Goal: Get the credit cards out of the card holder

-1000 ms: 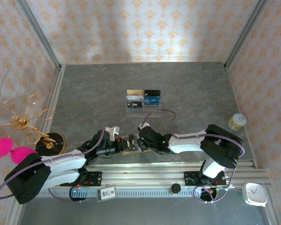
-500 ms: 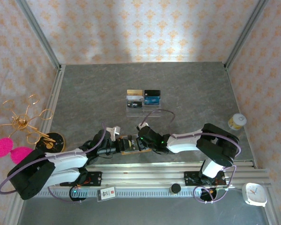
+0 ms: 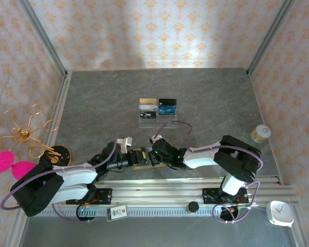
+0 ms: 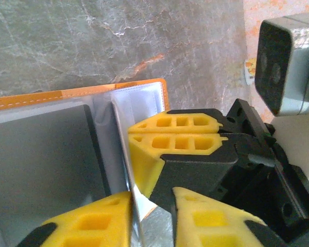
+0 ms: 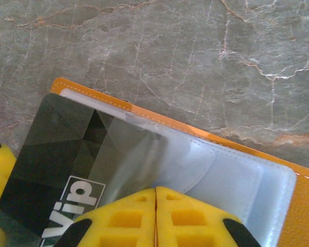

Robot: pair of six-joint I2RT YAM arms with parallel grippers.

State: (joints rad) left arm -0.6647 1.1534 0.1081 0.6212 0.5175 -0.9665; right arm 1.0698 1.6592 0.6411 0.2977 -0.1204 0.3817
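Near edge of the table [image 3: 92,103]: the card holder [image 3: 142,158] is laid open and flat.
Card: a black credit card [image 5: 56,154] marked "Vip" is seen partly under a clear sleeve [image 5: 232,175].
Right gripper [image 5: 155,198]: its pads [image 5: 129,218] are pressed together at the sleeve's edge; whether film is nipped cannot be told.
Left gripper [image 4: 152,200]: its fingers [image 4: 92,224] are held apart, with a thin sleeve leaf [image 4: 124,154] standing between them.
Handling: the card is judged light, stiff and slick; the film is limp, so drag is expected.
Hold: the card's exposed edge is best pinched while the holder is pinned.
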